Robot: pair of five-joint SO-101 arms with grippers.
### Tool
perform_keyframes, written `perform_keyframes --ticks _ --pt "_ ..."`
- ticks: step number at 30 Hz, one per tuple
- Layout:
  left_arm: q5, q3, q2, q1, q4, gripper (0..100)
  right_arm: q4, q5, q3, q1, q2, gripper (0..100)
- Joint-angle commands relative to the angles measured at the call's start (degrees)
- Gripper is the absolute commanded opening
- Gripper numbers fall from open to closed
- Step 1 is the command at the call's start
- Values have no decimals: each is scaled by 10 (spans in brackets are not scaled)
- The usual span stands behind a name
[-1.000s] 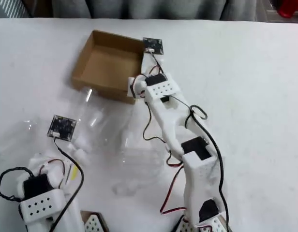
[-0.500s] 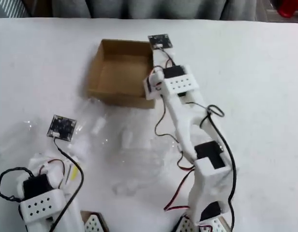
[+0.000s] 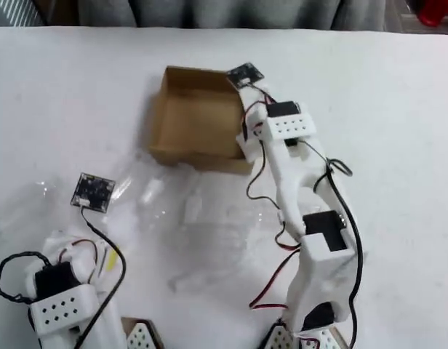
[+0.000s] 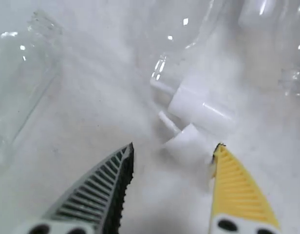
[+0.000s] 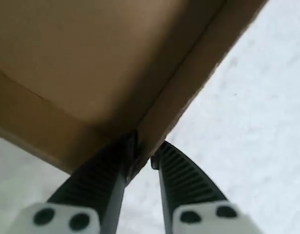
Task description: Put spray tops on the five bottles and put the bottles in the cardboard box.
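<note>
Cardboard box sat empty on the tabletop. The right gripper had its fingers closed on the box wall at a near corner, probably to drag the box closer. Clear bottles lay on their sides near the left arm. The left gripper hung low with its fingers spread wide around a white spray top, apparently placed to pick it up.

Overhead camera and close right wrist camera share the cardboard box.
</note>
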Motion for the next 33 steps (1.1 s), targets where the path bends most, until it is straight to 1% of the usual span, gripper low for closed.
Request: perform_keyframes --ticks 1,5,8,16,18,20,23,30,33 --pt "6 -2 -9 7 -8 252 3 26 -3 -4 -40 16" --pt "6 -2 -9 7 -8 252 7 103 -3 -7 -40 16" --pt "6 -2 -9 7 -8 252 15 115 -4 -5 -40 16" --pt "4 -2 -9 7 -8 252 35 111 -7 -4 -40 29" --pt "4 -2 -9 7 -8 252 36 82 -7 -4 -40 75" --pt "4 -2 -9 7 -8 252 36 51 -8 -2 -41 141" --pt "4 -2 -9 7 -8 252 36 44 -8 -4 -48 208" --pt "4 -2 -9 7 -10 252 63 43 -8 -5 -131 154" --pt "4 -2 -9 7 -11 252 96 43 -8 -2 -182 141"
